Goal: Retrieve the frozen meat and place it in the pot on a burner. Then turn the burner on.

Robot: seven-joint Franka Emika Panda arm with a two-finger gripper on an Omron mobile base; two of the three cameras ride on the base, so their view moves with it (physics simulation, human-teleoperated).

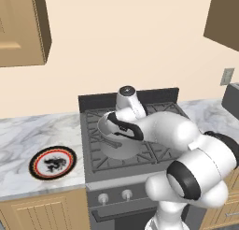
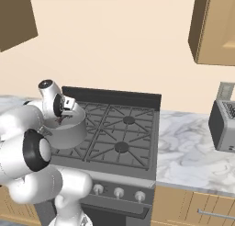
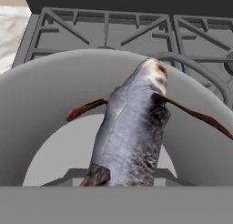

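The gripper (image 2: 64,111) is clamped on the frozen meat (image 3: 134,132), which juts straight out ahead of its tips. Directly below the gripper sits the pot (image 2: 69,131), its open mouth ringing the meat in the hand view.

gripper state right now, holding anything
gripper: shut on the frozen meat, held over the pot.
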